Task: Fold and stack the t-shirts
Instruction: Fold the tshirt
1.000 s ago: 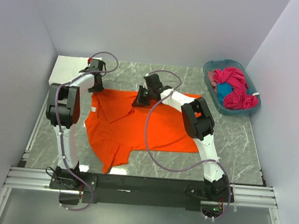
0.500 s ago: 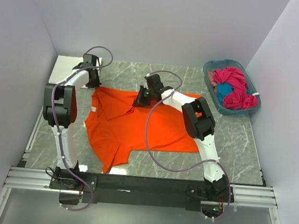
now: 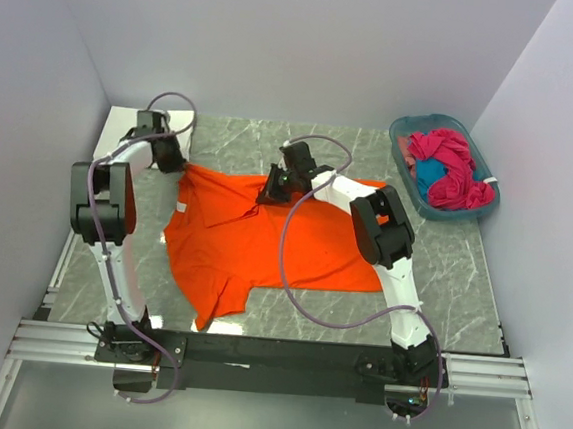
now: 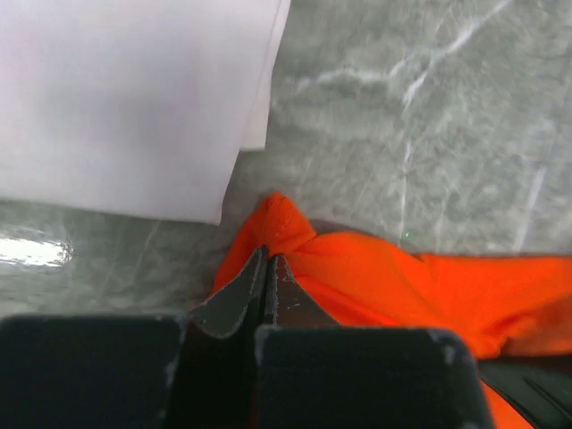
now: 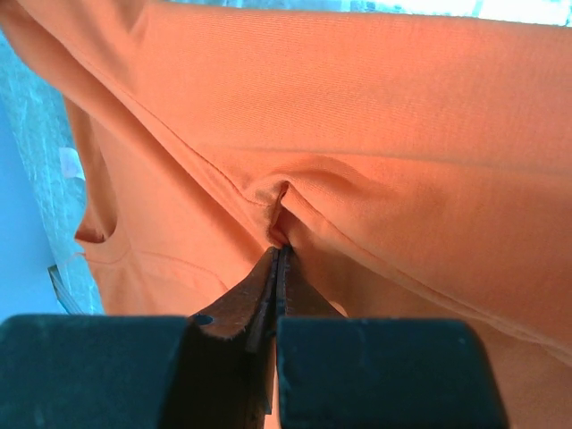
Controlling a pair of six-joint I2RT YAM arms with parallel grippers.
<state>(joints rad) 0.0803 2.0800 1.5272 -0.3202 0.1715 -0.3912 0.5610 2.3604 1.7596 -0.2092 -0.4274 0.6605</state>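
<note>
Top external showed the soft orange t-shirt [image 3: 264,243] lying rumpled on the grey marbled bench [image 3: 461,280]. The left gripper [image 4: 268,266] was pinched shut on a peaked corner of it; the right gripper [image 5: 279,255] was closed on a puckered fold of its fine-knit cloth.

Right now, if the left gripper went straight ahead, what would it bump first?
The orange shirt it pinches. Past that, the left gripper probably crosses bare table toward the edge of the white sheet; depth is unclear.
</note>
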